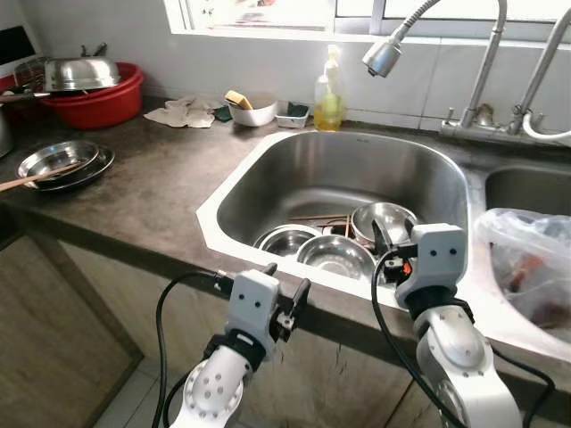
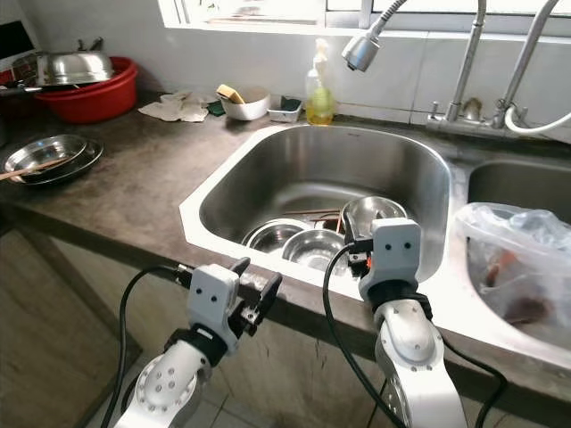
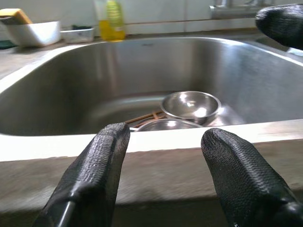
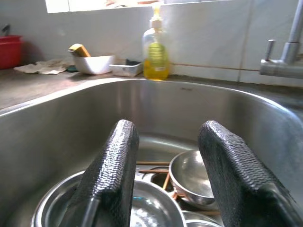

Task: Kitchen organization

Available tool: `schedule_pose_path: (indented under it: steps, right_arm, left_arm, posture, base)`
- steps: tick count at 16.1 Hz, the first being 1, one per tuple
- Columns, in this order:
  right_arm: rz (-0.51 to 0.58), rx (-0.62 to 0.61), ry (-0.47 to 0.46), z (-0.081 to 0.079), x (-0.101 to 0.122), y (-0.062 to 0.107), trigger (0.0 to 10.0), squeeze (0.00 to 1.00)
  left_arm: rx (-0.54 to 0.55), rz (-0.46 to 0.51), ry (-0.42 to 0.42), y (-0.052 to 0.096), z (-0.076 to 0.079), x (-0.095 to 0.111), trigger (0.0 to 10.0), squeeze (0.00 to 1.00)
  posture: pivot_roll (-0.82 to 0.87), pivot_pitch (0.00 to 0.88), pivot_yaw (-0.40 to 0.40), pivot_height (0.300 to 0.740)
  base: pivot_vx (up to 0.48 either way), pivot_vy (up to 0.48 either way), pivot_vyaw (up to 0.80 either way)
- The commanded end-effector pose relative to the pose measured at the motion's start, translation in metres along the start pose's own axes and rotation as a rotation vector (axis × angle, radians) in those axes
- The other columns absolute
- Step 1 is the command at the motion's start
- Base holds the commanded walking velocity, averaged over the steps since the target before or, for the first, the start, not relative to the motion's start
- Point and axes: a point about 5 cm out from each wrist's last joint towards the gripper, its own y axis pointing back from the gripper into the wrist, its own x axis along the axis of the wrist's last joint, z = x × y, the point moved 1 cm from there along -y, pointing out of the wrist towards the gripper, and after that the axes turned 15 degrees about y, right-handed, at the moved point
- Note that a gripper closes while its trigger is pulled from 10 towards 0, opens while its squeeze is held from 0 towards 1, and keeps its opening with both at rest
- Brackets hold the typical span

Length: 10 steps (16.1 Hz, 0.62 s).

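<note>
A steel sink (image 1: 268, 153) holds several steel bowls: one at the front (image 1: 335, 254), one to its left (image 1: 284, 239) and one tilted behind (image 1: 385, 218). Wooden chopsticks (image 1: 317, 219) lie among them. My left gripper (image 1: 287, 278) is open just outside the sink's front rim, level with the counter edge, holding nothing. My right gripper (image 4: 165, 132) is open over the front right of the basin, pointing forward above the bowls (image 4: 194, 175), with nothing between its fingers.
A soap bottle (image 1: 328, 94), a white bowl with a sponge (image 1: 252, 111) and a cloth (image 1: 183, 114) line the back. A red basin with a steel lid (image 1: 94, 98) and steel plates (image 1: 58, 165) stand on the left. A plastic bag (image 1: 531, 259) fills the right sink. A sprayer (image 1: 384, 55) hangs overhead.
</note>
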Motion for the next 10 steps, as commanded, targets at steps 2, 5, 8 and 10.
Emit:
schedule_pose_path:
  steps: [2,5,8,10]
  right_arm:
    - [0.005,0.000,0.026,-0.0031,0.0022,0.0035,10.0,0.00]
    - [-0.023,-0.002,0.018,-0.0039,-0.0032,0.0063,10.0,0.00]
    - [-0.025,-0.003,0.014,-0.0036,-0.0035,0.0056,10.0,0.00]
    - [-0.026,-0.006,0.003,-0.0031,-0.0031,0.0048,10.0,0.00]
  left_arm:
    - [-0.001,-0.009,-0.003,-0.0001,-0.0018,-0.0013,10.0,0.00]
    - [-0.001,-0.006,-0.003,0.0011,-0.0017,-0.0009,10.0,0.00]
    - [-0.001,-0.005,-0.004,0.0014,-0.0016,-0.0008,10.0,0.00]
    - [-0.001,-0.005,-0.005,0.0017,-0.0015,-0.0009,10.0,0.00]
  posture:
    - [-0.04,0.023,0.025,0.740]
    - [-0.04,0.026,0.020,0.740]
    - [-0.04,0.027,0.024,0.740]
    - [-0.04,0.026,0.023,0.740]
  base:
    - [0.000,0.000,0.80]
    - [0.000,0.082,0.80]
    - [0.000,0.304,0.53]
    - [0.000,0.454,0.00]
